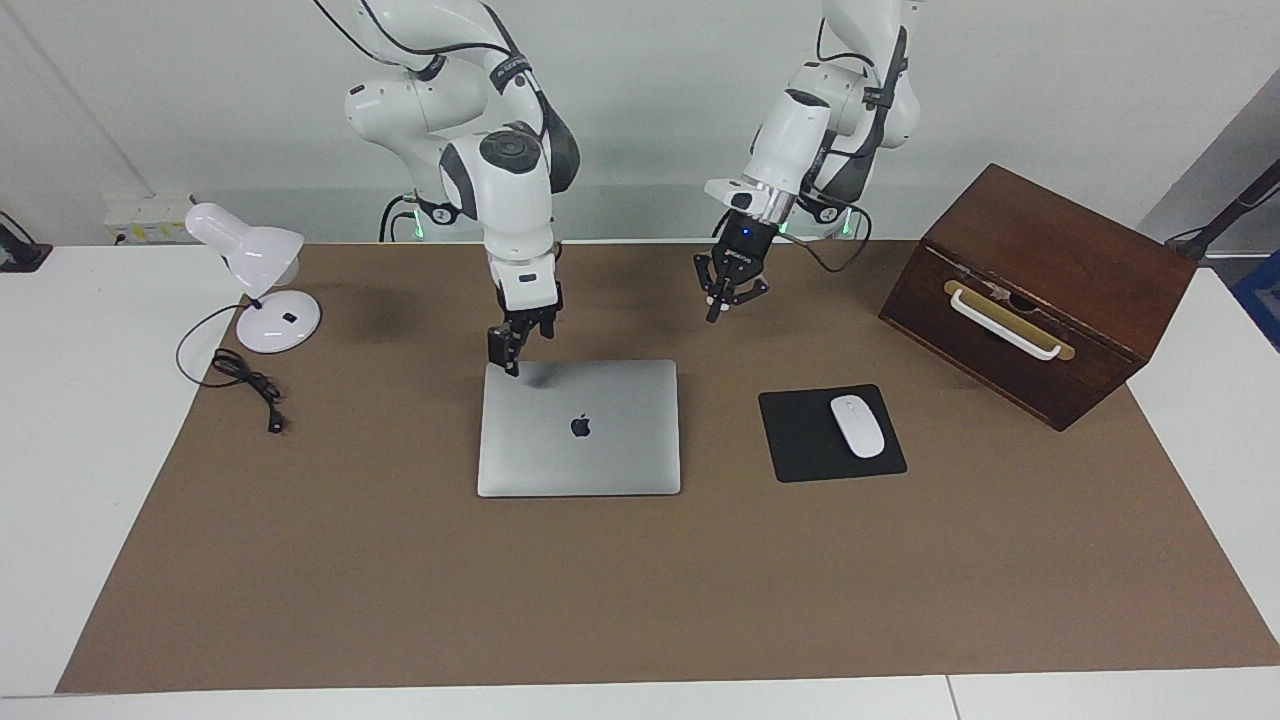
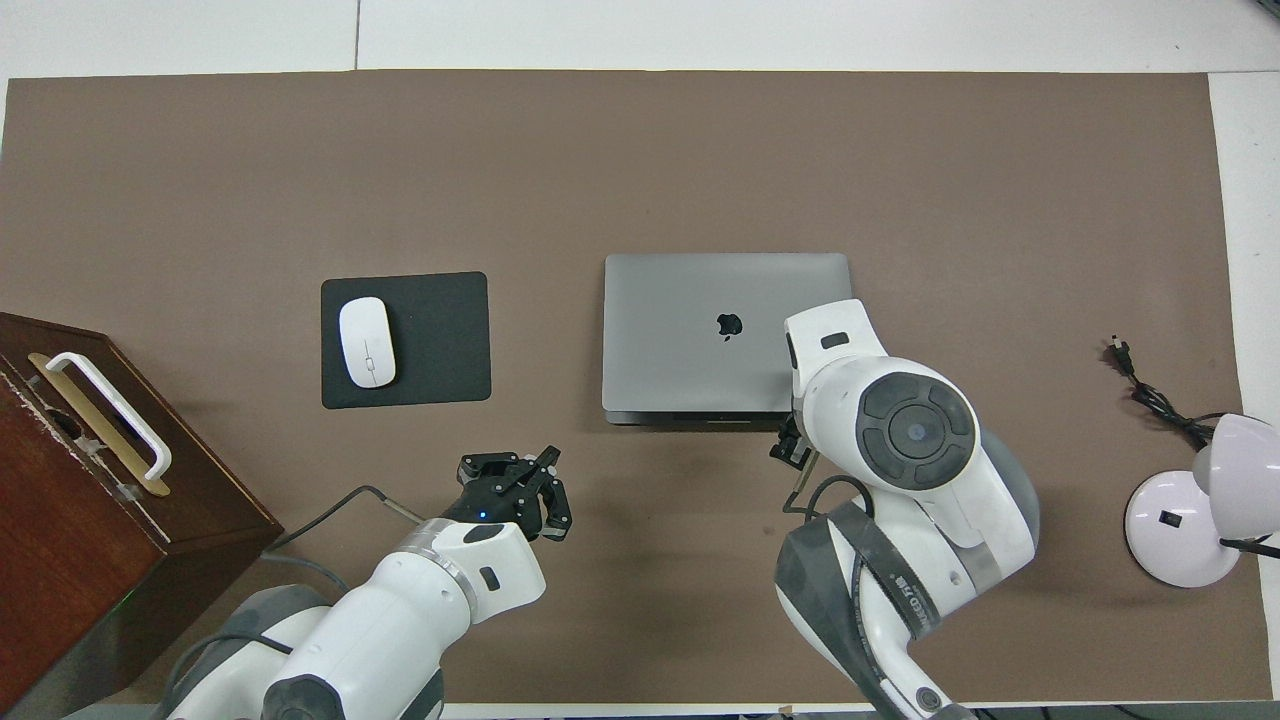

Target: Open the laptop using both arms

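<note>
The silver-grey laptop (image 1: 578,440) lies closed and flat on the brown mat, apple logo up; it also shows in the overhead view (image 2: 690,350). My right gripper (image 1: 510,358) points down at the lid's corner nearest the robots, toward the right arm's end. I cannot tell whether it touches the lid. In the overhead view the right gripper (image 2: 790,447) is mostly hidden under its own wrist. My left gripper (image 1: 733,300) is closed and empty, up in the air over bare mat between the laptop and the robots; it also shows in the overhead view (image 2: 518,487).
A black mouse pad (image 1: 800,440) with a white mouse (image 1: 858,426) lies beside the laptop toward the left arm's end. A brown wooden box (image 1: 1040,290) with a white handle stands past it. A white desk lamp (image 1: 262,290) and its black cable (image 1: 245,380) are at the right arm's end.
</note>
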`<state>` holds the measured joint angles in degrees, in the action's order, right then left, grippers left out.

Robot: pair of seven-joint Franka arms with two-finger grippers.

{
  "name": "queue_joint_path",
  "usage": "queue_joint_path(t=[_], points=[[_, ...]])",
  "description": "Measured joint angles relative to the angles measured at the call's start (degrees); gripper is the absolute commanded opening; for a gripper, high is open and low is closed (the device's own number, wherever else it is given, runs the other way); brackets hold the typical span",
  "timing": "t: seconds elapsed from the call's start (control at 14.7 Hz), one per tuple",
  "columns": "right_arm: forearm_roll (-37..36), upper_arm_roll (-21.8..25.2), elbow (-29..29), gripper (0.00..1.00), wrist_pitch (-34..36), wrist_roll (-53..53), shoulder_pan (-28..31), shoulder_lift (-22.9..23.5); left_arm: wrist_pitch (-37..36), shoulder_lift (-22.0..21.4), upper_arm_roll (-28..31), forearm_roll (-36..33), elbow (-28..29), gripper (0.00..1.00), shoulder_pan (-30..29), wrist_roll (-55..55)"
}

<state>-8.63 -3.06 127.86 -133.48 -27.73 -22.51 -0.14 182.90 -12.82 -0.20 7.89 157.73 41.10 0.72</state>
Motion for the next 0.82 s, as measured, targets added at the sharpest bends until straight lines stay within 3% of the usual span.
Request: queue_joint_path(t=[0.41,0.82], points=[[0.0,-0.14,0.28,1.0,-0.39,2.22,-0.88,1.69,14.13,10.12,0.0,0.0,0.14,0.0,2.91,-2.0],[0.0,-0.14,0.5,1.0,-1.93,3.35,-1.87,3.38,16.64,14.36,0.06,0.0,-1.84,0.0,3.15,-2.12]])
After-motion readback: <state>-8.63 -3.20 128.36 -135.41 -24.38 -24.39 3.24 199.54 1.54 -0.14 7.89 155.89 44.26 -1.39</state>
